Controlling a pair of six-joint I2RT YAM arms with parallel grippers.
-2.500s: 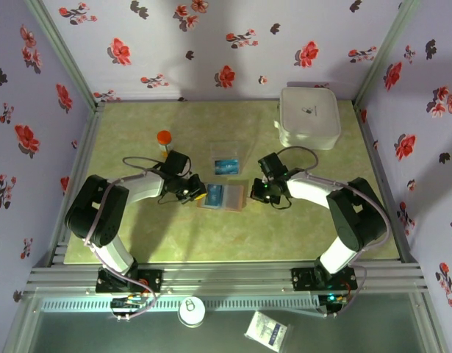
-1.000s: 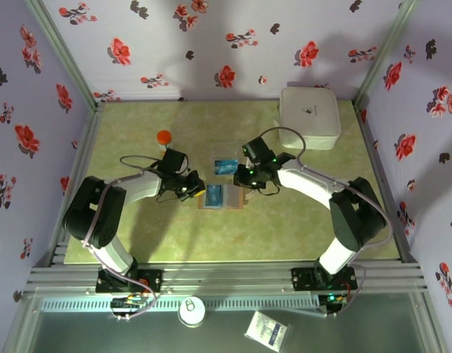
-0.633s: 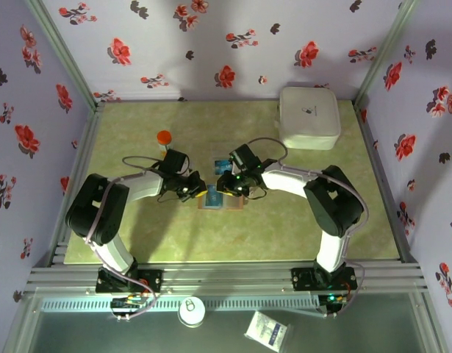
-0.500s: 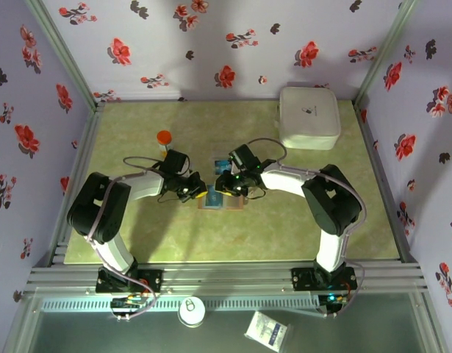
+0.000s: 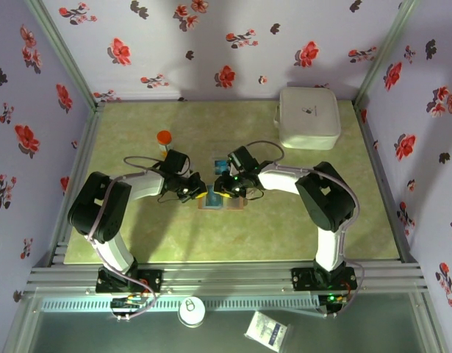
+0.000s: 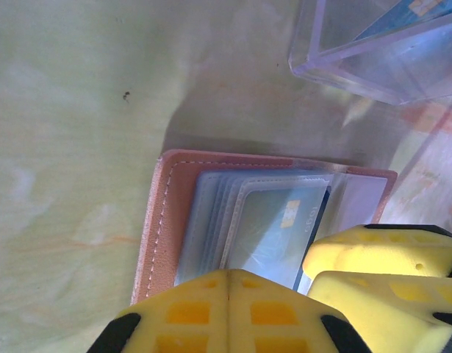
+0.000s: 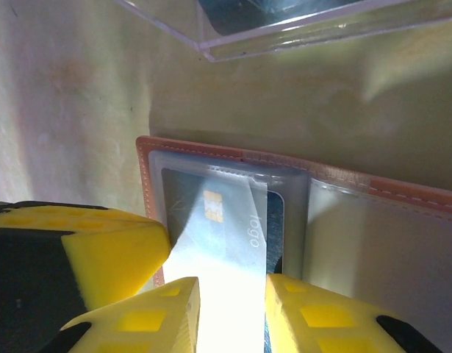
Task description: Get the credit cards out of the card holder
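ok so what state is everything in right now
card holder: open, lying flat
credit card: tucked inside the holder
clear tray: holds a blue card
white case: lid shut
orange-capped bottle: upright, capped
left hand: shut, at holder's edge
right hand: slightly open over the card

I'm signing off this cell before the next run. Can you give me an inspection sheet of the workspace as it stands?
Surface: pale green marbled tabletop, no spills seen.
Job's things: tan leather card holder lies open; a dark chip card sits in its clear sleeves.
Clutter: clear plastic tray with something blue inside; orange-capped bottle; white lidded box.
Claws: left claw shut, at the card holder's edge; right claw jaws narrowly apart over the sleeve, grip unclear.
Cables: black cables loop at both wrists, off the things.
Surroundings: floral-print walls; nothing seen in the way.
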